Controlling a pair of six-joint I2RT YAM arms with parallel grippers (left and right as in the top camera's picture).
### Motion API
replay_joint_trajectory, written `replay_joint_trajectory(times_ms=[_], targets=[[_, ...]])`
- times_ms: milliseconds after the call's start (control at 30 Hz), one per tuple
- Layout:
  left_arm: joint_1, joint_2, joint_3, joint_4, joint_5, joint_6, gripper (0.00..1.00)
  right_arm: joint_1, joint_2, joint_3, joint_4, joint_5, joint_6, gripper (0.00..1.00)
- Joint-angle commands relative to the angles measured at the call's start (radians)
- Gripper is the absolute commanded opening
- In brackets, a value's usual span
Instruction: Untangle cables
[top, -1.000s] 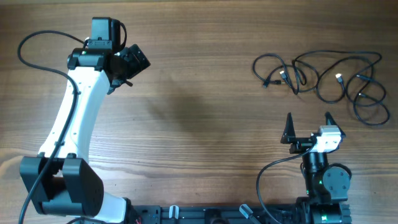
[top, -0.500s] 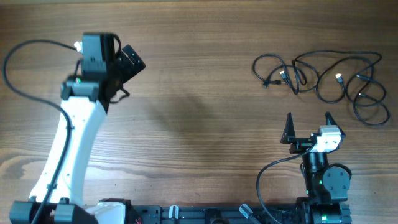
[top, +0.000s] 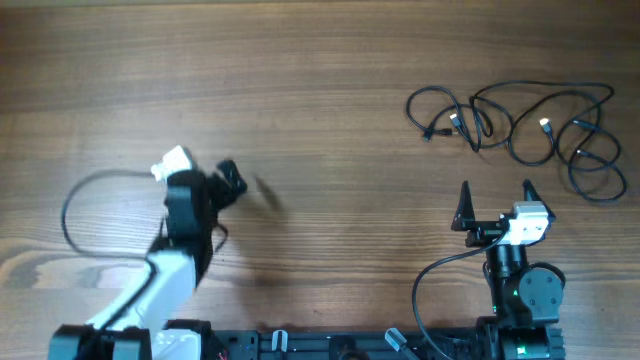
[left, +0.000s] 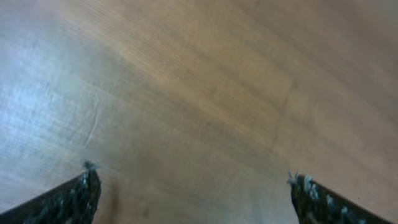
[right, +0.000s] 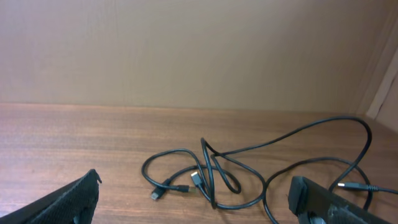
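Observation:
The cables (top: 476, 128) lie in a loose black tangle at the table's far right, with small plugs showing among the loops. My right gripper (top: 496, 190) sits just in front of the tangle, open and empty. In the right wrist view the cables (right: 211, 177) cross in a knot between and beyond the right gripper (right: 196, 182). My left gripper (top: 240, 185) is low at the front left, far from the cables and blurred. In the left wrist view the left gripper (left: 191, 175) is open over bare wood.
The wooden table (top: 330, 120) spans the overhead view. The two arm bases stand along the front edge. A thick black arm cable (top: 68, 210) loops out at the left, another (top: 425, 280) curls by the right base. A beige wall (right: 186, 50) rises behind the table.
My left arm has swung back from the far left of the table and folded down toward the front edge. The right arm and the cables have not moved.

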Motion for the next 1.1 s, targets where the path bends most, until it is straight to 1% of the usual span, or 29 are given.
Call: replay_joint_trajectory(times_ms=[0, 100, 233, 333, 433, 533, 567, 600, 667, 833, 900, 1000, 1067], targets=[[-0.005, -0.063, -0.179, 0.124, 0.019, 0.007, 1.00, -0.005, -0.008, -0.001, 0.002, -0.015, -0.016, 1.00], [-0.005, -0.109, -0.252, 0.167, 0.019, 0.007, 1.00, -0.005, -0.008, -0.001, 0.002, -0.015, -0.016, 1.00], [-0.005, -0.189, -0.263, 0.063, 0.019, 0.008, 1.00, -0.005, -0.008, -0.001, 0.002, -0.015, -0.016, 1.00], [-0.005, -0.268, -0.263, -0.029, 0.019, 0.008, 1.00, -0.005, -0.008, -0.001, 0.003, -0.015, -0.016, 1.00], [-0.005, -0.395, -0.263, -0.174, 0.019, 0.008, 1.00, -0.005, -0.008, -0.001, 0.002, -0.015, -0.015, 1.00], [-0.005, -0.557, -0.263, -0.355, 0.016, 0.016, 1.00, -0.005, -0.008, -0.001, 0.002, -0.015, -0.016, 1.00], [-0.005, -0.603, -0.263, -0.391, 0.018, 0.029, 1.00, -0.005, -0.008, -0.001, 0.002, -0.015, -0.015, 1.00], [-0.005, -0.669, -0.263, -0.381, 0.026, 0.105, 1.00, -0.005, -0.008, -0.001, 0.002, -0.015, -0.016, 1.00], [-0.006, -0.806, -0.263, -0.384, 0.034, 0.174, 1.00, -0.005, -0.008, -0.001, 0.002, -0.015, -0.016, 1.00], [-0.005, -1.055, -0.263, -0.384, 0.039, 0.275, 1.00, -0.005, -0.008, -0.001, 0.002, -0.015, -0.016, 1.00], [-0.005, -1.111, -0.263, -0.384, 0.046, 0.315, 1.00, -0.005, -0.008, -0.001, 0.002, -0.015, -0.016, 1.00], [-0.005, -1.165, -0.263, -0.391, 0.107, 0.432, 1.00, -0.005, -0.008, -0.001, 0.002, -0.015, -0.016, 1.00], [-0.005, -1.200, -0.262, -0.391, 0.120, 0.479, 1.00, -0.005, -0.008, -0.001, 0.002, -0.015, -0.016, 1.00]])
